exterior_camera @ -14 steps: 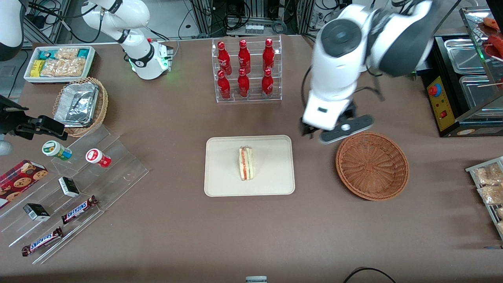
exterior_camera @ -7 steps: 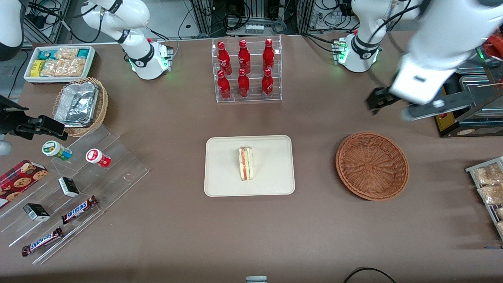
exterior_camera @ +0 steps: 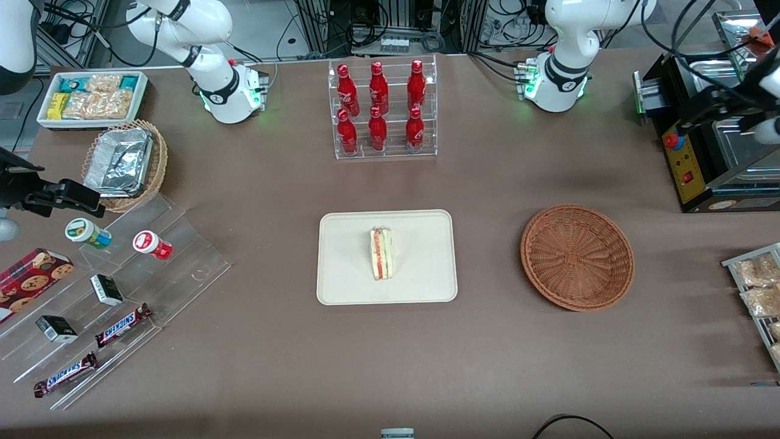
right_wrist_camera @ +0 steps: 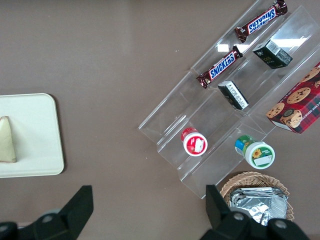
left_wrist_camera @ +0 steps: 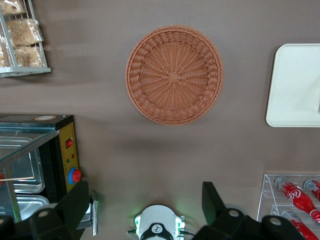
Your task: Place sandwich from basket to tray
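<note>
The sandwich [exterior_camera: 381, 253] lies on the cream tray [exterior_camera: 347, 262] in the middle of the table, its red and green stripe up. It also shows in the right wrist view [right_wrist_camera: 7, 140] on the tray [right_wrist_camera: 35, 135]. The reddish-brown basket [exterior_camera: 576, 256] sits beside the tray, toward the working arm's end, with nothing in it. My gripper [exterior_camera: 710, 107] is high up at the working arm's end, over the black appliance, away from the basket. In the left wrist view the gripper [left_wrist_camera: 145, 202] is open and holds nothing, with the basket [left_wrist_camera: 173, 75] and tray [left_wrist_camera: 295, 85] far below.
A clear rack of red bottles [exterior_camera: 381, 110] stands farther from the camera than the tray. A black appliance with steel pans [exterior_camera: 688, 164] and a snack rack [exterior_camera: 758, 286] are at the working arm's end. Acrylic steps with snacks [exterior_camera: 122, 286] and a foil-filled tan basket [exterior_camera: 125, 161] are at the parked arm's end.
My arm has swung from beside the basket, near the tray, out to the working arm's end over the black appliance. The sandwich, tray and basket have not moved.
</note>
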